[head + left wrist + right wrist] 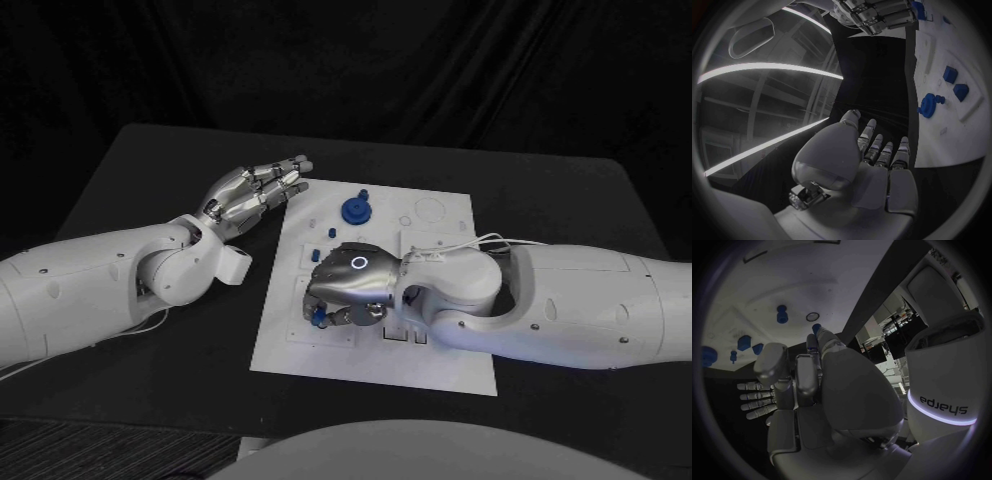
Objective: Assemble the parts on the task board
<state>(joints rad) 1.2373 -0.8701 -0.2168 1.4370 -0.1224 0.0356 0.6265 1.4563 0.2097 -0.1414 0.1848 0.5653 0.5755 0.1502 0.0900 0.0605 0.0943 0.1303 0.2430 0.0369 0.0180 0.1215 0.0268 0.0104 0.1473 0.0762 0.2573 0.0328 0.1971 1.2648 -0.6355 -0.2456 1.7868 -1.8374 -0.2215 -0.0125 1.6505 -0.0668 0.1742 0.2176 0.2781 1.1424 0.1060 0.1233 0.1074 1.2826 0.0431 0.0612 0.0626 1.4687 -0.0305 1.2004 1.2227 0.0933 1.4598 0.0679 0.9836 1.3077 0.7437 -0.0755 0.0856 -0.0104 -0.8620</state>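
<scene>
We saw right hand (pixel 351 290) low over white board (pixel 433 365), fingers curled on small blue part (pixel 319 316). Left hand (pixel 257 192) released, fingers apart, beside board's far corner. Round blue part (pixel 355 209) lay on board.

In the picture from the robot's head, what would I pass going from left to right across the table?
Left hand → round blue part at the far end of the task board → right arm.

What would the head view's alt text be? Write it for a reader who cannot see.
The robot's silver right hand reaches over the white rectangular task board on the black table, fingers curled around a small blue part. The silver left hand hovers open beside the board's far-left corner, near a round blue part.
</scene>
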